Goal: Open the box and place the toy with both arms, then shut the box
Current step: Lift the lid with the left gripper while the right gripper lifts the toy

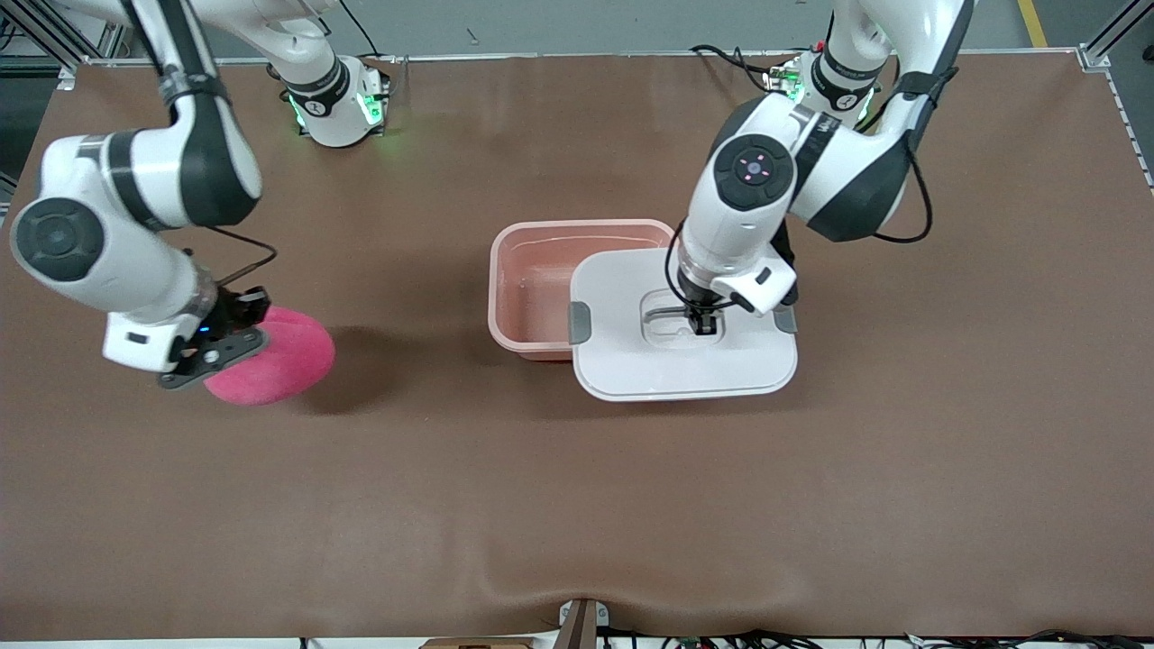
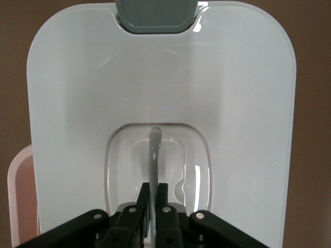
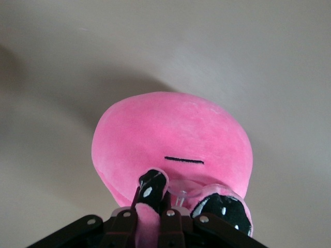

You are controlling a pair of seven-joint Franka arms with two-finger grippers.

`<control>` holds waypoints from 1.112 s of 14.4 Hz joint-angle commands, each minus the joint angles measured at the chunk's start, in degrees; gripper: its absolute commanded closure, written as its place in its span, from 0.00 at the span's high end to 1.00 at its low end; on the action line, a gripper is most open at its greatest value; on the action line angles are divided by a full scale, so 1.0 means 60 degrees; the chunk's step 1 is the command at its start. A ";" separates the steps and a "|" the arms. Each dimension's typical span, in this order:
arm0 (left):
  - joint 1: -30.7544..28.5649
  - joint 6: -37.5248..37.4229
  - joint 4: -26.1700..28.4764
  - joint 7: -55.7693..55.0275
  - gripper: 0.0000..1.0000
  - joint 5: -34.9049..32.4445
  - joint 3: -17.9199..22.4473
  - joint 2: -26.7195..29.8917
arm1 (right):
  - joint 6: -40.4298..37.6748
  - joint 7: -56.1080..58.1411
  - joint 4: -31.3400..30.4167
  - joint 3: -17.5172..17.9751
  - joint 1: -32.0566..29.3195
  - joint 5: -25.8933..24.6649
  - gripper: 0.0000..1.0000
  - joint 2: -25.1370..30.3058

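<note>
Lid [image 1: 685,361] hangs by its handle [image 2: 154,160] in our clenched left gripper [image 1: 702,320], half over the box [image 1: 541,279]. Our right gripper [image 1: 221,347] grips the toy [image 1: 279,361] above the table [image 1: 577,505]; we should swing the lid fully aside first.

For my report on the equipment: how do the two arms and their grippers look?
Both arms are glossy white with black joint sections and round dark caps. Black cables run along them, and green lights glow at the bases. The left gripper and the right gripper are small and black, with thin fingers.
</note>
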State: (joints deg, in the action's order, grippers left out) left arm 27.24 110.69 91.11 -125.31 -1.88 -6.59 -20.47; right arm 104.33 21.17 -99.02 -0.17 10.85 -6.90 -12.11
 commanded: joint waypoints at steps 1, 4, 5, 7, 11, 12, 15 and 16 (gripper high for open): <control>-0.0554 -0.0006 0.0591 0.1062 0.00 -0.0185 -0.0088 0.0555 | -0.0585 0.0031 0.0491 -0.0074 0.1031 -0.0125 0.00 0.0100; -0.1009 -0.0021 0.0621 0.1766 0.00 -0.0185 -0.0088 0.0599 | -0.0996 0.0075 0.0770 -0.0074 0.2041 -0.0169 0.00 0.0115; -0.1198 -0.0006 0.0751 0.2088 0.00 -0.0185 -0.0103 0.0658 | -0.1040 0.0206 0.0785 -0.0074 0.2291 -0.0227 0.00 0.0115; -0.1535 0.0009 0.0826 0.2587 0.00 -0.0185 -0.0103 0.0687 | -0.1040 0.0819 0.0785 -0.0060 0.2688 -0.0534 0.00 0.0173; -0.2254 -0.0006 0.1030 0.3875 0.00 -0.0185 -0.0118 0.0746 | -0.0997 0.2051 0.0800 -0.0060 0.3230 -0.0914 0.00 0.0188; -0.2473 0.0008 0.1045 0.4125 0.00 -0.0185 -0.0118 0.0761 | -0.0996 0.2314 0.0800 -0.0060 0.3376 -0.1090 0.00 0.0188; -0.2869 0.0081 0.1045 0.4595 0.00 -0.0170 -0.0103 0.0732 | -0.0996 0.2624 0.0800 -0.0060 0.4136 -0.1573 0.00 0.0232; -0.3146 0.0111 0.1045 0.4741 0.00 -0.0170 -0.0118 0.0731 | -0.0996 0.2624 0.0800 -0.0060 0.4444 -0.1793 0.00 0.0232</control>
State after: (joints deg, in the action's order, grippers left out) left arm 10.63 110.75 95.42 -98.49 -1.90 -6.61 -18.24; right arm 99.19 35.90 -94.18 0.04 33.63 -14.53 -11.92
